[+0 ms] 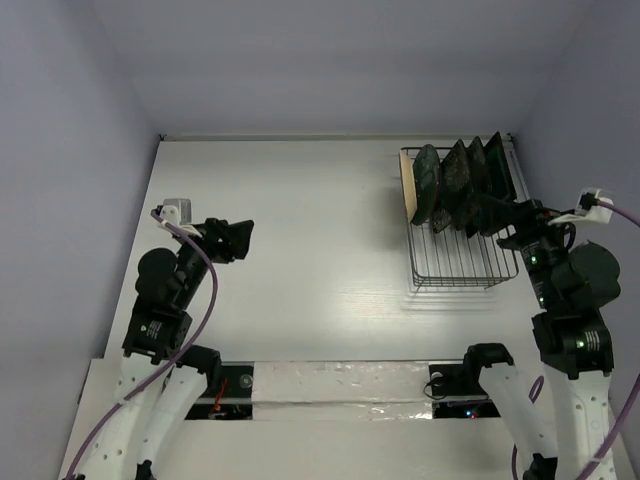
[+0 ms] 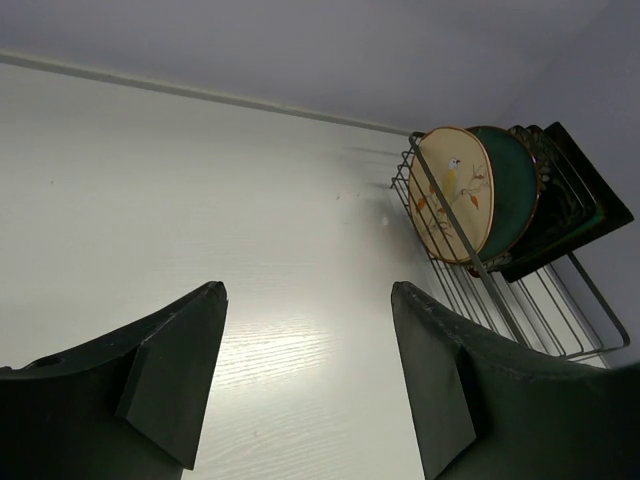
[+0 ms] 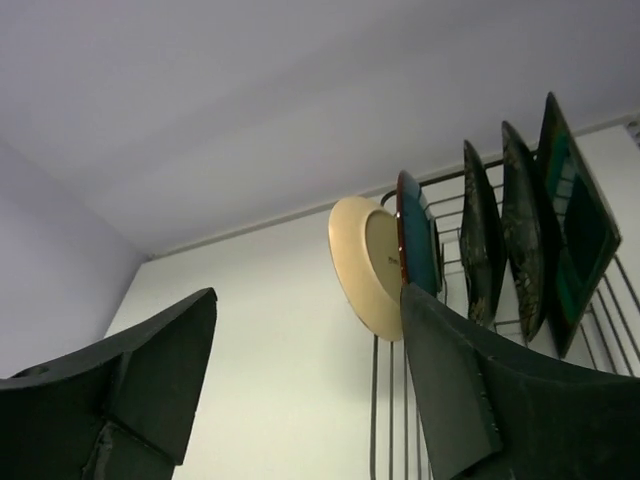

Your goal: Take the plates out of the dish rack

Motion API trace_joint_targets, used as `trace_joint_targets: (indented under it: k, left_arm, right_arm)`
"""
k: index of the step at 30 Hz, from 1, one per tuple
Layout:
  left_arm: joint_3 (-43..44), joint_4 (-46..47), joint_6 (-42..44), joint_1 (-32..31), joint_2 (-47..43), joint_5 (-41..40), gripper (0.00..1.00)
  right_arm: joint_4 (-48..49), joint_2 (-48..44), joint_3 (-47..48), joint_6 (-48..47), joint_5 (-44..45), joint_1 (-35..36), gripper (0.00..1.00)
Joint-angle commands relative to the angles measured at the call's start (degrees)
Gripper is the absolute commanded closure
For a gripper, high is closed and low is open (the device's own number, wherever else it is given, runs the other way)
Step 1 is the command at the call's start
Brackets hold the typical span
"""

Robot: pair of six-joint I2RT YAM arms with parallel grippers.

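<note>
Both end effectors (image 2: pixel 308 345) (image 3: pixel 308 350) spread wide, empty

Table (image 1: pixel 300 250): white top with a faint wood grain running side to side and a matte finish with a slight sheen. It is boxed in on three sides by plain panels of pale lavender-grey: back wall (image 1: pixel 330 60), left wall (image 1: pixel 60 150), right wall (image 1: pixel 595 80). Each panel meets the tabletop at a straight seam, and the back seam (image 2: pixel 200 95) shows as a thin dark line in the left wrist view. The light is diffuse and the shadows are soft-edged. A broad bright patch (image 2: pixel 280 345) of reflected light lies on the tabletop. A glossy, wrinkled strip (image 1: pixel 340 385) runs crosswise along the table's near edge; its material cannot be told.
</note>
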Motion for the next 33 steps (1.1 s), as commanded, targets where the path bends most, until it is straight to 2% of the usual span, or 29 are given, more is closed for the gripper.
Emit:
trace_joint_targets:
  k: [1,2,4,5,6,7,8,10,11,14,19,20,22,23,24,27,29,33]
  left_arm:
    - [2.63,0.76,1.45,-0.26,-1.11,-0.1,0.36]
    - [2.89,0.32,1.8,-0.26,-1.29,-0.62,0.36]
    - [3.77,-0.73,2.33,-0.26,-2.16,-1.15,0.38]
    - [3.95,-1.08,2.33,-0.79,-2.43,-0.89,0.41]
    - [3.69,-0.91,2.51,-0.79,-2.69,-0.46,0.44]
    - [3.34,-0.48,2.86,-1.31,-3.3,1.12,0.49]
    - [2.99,-0.13,2.86,-1.32,-3.4,1.39,0.64]
    - [2.11,-0.21,2.77,-1.32,-3.92,1.31,0.85]
    - [1.67,-0.3,2.68,-1.32,-4.01,0.18,1.0]
    - [1.4,-1.87,2.51,-1.32,-3.75,-2.46,1.0]
    - [1.14,-4.33,2.07,-1.32,-3.84,-5.8,1.0]
    - [1.05,-4.86,1.89,-1.32,-3.92,-6.16,1.0]
    - [0.96,-5.74,1.45,-1.93,-4.19,-7.04,0.92]
    - [0.87,-5.66,1.45,-1.93,-4.54,-7.13,0.85]
    - [0.87,-5.48,1.45,-1.93,-4.45,-7.04,0.73]
    - [0.87,-5.48,1.54,-1.93,-4.54,-6.87,0.54]
    - [0.87,-5.4,1.54,-1.93,-4.72,-6.95,0.47]
    - [0.79,-5.4,1.63,-1.93,-5.42,-7.22,0.46]
  right_arm:
    - [0.59,3.45,2.98,0.24,-4.25,-0.23,0.22]
    - [0.85,4.15,3.24,0.24,-4.87,-0.23,0.33]
    - [1.12,6.52,3.85,0.15,-6.79,-0.23,0.44]
    - [1.2,7.49,4.73,0.06,-7.76,-0.23,0.69]
    - [1.29,9.5,5.17,-0.03,-8.73,0.38,0.78]
    - [1.38,10.48,5.61,-0.03,-8.39,1.25,0.85]
    - [1.47,11.53,5.96,-0.03,-7.61,1.96,1.0]
    - [0.77,15.38,7.89,-1.34,-3.15,5.91,1.0]
    - [0.33,16.89,8.77,-1.61,-0.94,7.57,1.0]
    - [-2.21,24.51,13.6,-3.98,10.83,14.35,1.0]
    - [-4.33,35.78,20.19,-7.48,20.16,15.68,1.0]
    - [-4.24,37.36,21.08,-8.02,20.87,15.68,0.98]
    - [-5.91,42.81,23.36,-9.43,22.72,16.46,0.89]
    - [-6.26,44.48,25.37,-10.13,22.81,16.47,0.69]
    - [-6.79,47.63,26.43,-10.57,23.16,17.16,0.59]
    - [-7.93,51.95,30.29,-12.33,24.48,18.83,0.35]
    - [-8.64,56.0,32.24,-12.77,26.41,19.54,0.34]
    - [-11.26,63.64,36.63,-13.21,28.61,20.07,0.35]
